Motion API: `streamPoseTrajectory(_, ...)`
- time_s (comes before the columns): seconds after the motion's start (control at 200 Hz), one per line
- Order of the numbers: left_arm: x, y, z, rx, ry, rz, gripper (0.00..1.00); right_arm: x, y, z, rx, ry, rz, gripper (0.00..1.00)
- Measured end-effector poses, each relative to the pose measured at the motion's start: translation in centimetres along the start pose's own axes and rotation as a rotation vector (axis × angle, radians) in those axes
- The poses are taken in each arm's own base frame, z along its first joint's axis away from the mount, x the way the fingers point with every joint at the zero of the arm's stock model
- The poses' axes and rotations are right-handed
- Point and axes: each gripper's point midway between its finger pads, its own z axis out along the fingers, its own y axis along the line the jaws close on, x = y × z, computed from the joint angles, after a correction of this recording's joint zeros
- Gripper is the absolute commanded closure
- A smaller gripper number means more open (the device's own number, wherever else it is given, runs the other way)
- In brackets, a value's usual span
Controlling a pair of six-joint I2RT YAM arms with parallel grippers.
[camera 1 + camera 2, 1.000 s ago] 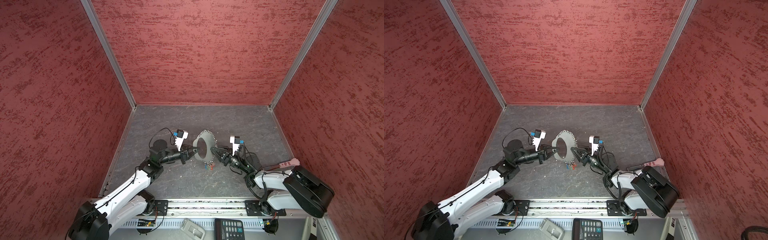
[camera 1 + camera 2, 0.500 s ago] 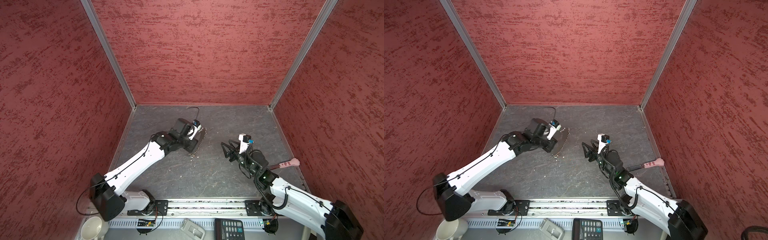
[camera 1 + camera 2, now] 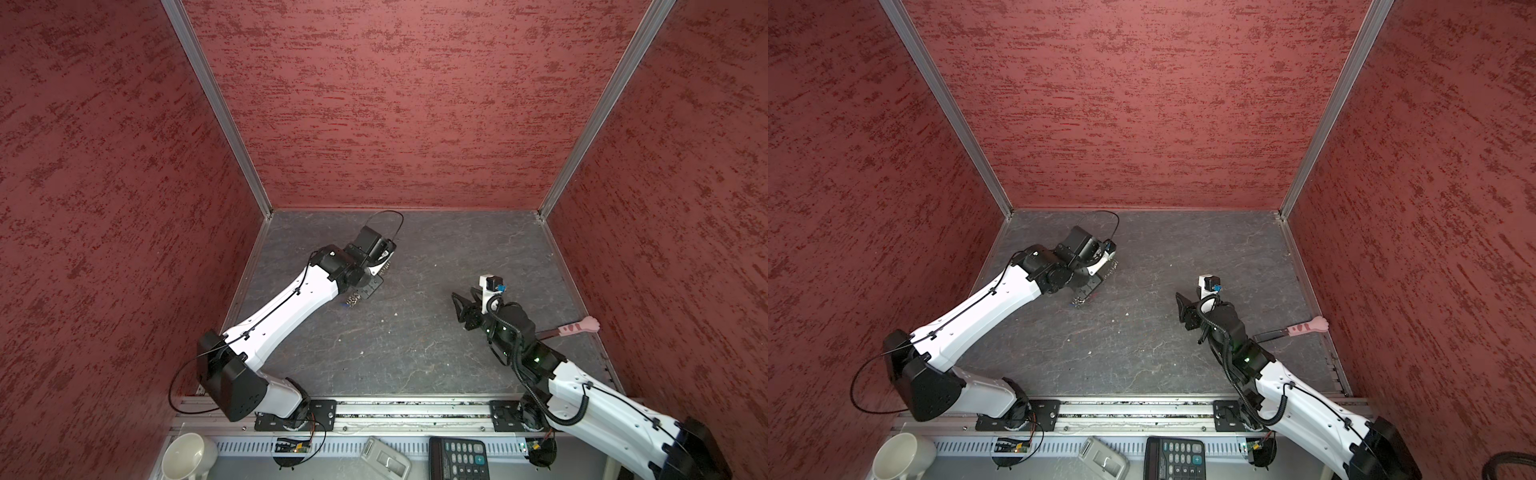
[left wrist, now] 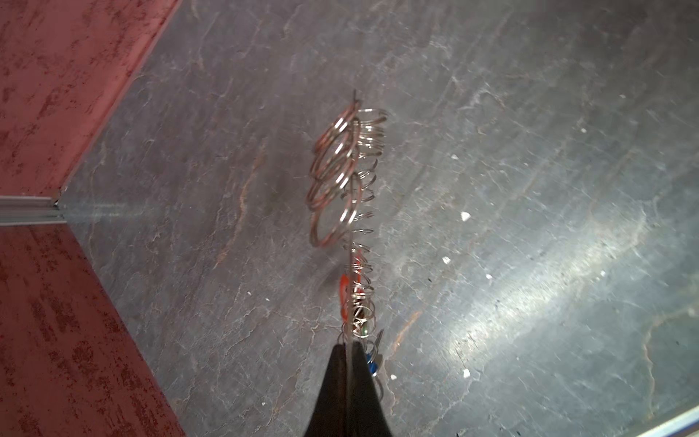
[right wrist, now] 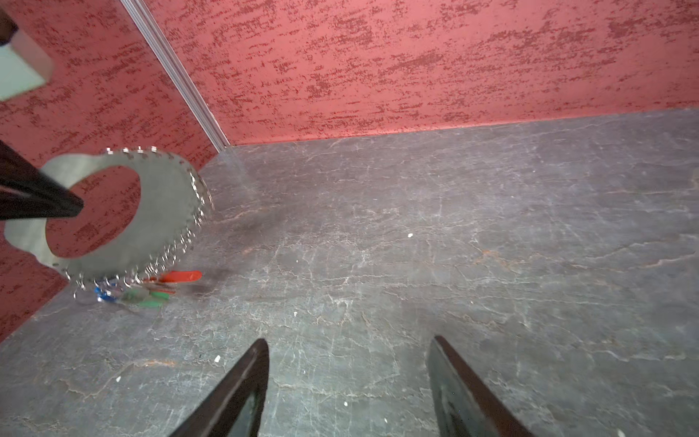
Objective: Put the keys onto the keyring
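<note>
Since a second ago the keyring (image 5: 166,212) has gone from the middle of the floor (image 3: 415,353) a little to the left. It is held on edge, pinched by the closed left gripper (image 4: 351,348). Its keys (image 5: 151,289), tagged red, green and blue, hang in a blurred cluster at its lower edge, well above the floor. Well apart on the right, the right gripper (image 5: 348,340) has drawn back, jaws spread and empty. A pink cat-paw tool (image 3: 579,326) lies by the right wall.
</note>
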Motion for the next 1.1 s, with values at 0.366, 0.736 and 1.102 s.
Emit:
streamPoseTrajectory(0.366,-2.7,10.3,7.2,-0.3,-0.041,-0.198,1.0,-0.3,-0.7,-0.9,0.032,-0.008,-0.027,0.31)
streamPoseTrajectory(0.736,-7.9,7.3,14.8,-0.337,-0.12,0.068,1.0,-0.7,-1.2,-2.0,0.042,-0.042,-0.019,0.3)
streamPoseTrajectory(1.102,-13.3,-3.9,18.2,-0.255,-0.242,0.29,0.87,0.6,-1.6,-1.7,0.055,-0.007,-0.013,0.3)
